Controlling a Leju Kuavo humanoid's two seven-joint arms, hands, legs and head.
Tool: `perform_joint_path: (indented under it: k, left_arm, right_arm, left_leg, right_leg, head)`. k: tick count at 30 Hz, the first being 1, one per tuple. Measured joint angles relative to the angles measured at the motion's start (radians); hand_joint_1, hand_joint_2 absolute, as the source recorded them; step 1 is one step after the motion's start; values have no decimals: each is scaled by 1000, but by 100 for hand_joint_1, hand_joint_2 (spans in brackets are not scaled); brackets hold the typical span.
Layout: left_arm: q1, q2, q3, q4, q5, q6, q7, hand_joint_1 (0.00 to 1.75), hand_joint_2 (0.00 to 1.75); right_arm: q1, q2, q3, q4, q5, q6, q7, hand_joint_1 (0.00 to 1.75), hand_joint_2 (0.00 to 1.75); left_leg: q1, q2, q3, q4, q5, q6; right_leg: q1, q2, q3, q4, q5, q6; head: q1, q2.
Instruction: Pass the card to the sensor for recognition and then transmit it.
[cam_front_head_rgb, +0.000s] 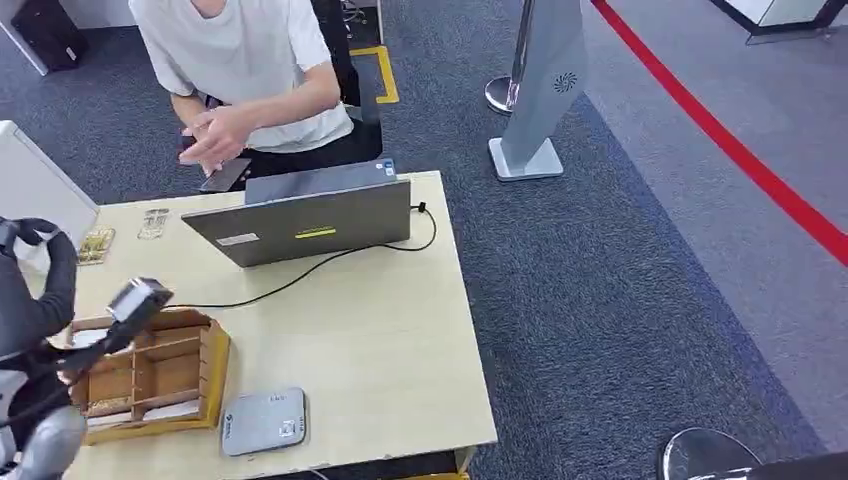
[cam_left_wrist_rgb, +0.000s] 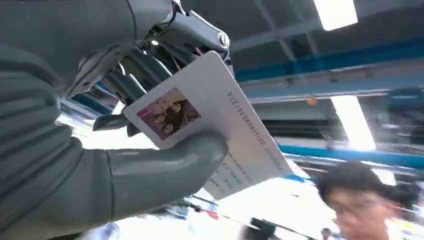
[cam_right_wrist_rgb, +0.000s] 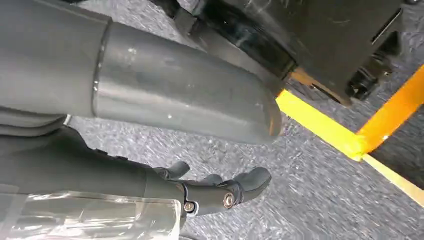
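- Left hand (cam_left_wrist_rgb: 100, 130), left side of the wrist frame: thumb pressed on the face of the card (cam_left_wrist_rgb: 220, 120), dark fingers behind it — pinching it.
- Head view: the wrist camera (cam_front_head_rgb: 140, 297) sits lower left of the frame, raised over the wooden organizer (cam_front_head_rgb: 150, 375).
- Sensor (cam_front_head_rgb: 263, 421), a grey flat box, lies bottom centre-left on the table (cam_front_head_rgb: 380, 340).
- Right hand (cam_right_wrist_rgb: 220, 192), lower centre of its wrist frame: fingers loosely curled, apart from the thumb, holding nothing, above carpet (cam_right_wrist_rgb: 310, 200).
- Person (cam_front_head_rgb: 240, 70) seated upper left behind laptop (cam_front_head_rgb: 305, 220).

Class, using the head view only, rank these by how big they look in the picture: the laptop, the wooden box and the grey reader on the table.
1. laptop, clearly largest.
2. wooden box.
3. grey reader, smallest.
The box and reader lie nearer the camera than the laptop, yet the order holds.
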Motion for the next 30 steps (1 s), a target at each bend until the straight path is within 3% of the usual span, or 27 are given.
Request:
perform_joint_path:
  k: [8, 14, 15, 30]
  left_arm:
    - [-157, 60, 19, 200, -68, -23, 35, 175, 175]
    - [-196, 65, 17, 253, -70, -23, 38, 175, 175]
    - [-197, 65, 17, 259, -70, -23, 38, 0, 175]
    - [-198, 65, 11, 272, -38, -22, 37, 0, 175]
  right_arm:
    - [-4, -1, 6, 14, -14, 10, -34, 0, 0]
    - [-2, -1, 9, 14, -15, -5, -37, 0, 0]
    - [-2, -1, 9, 14, -15, -6, -37, 0, 0]
    - [3, 0, 11, 14, -20, -17, -33, 0, 0]
  left_leg:
    - [0, 0, -1, 0, 0, 0]
    - [0, 0, -2, 0, 0, 0]
    - [0, 0, -2, 0, 0, 0]
    - [0, 2, -2, 0, 0, 0]
  right_leg:
    - [0, 1, -1, 0, 0, 0]
    - [0, 1, -2, 0, 0, 0]
    - [0, 1, -2, 0, 0, 0]
    - [0, 4, -4, 0, 1, 0]
  head:
    - [0, 0]
    - [0, 0]
    - [0, 0]
    - [0, 0]
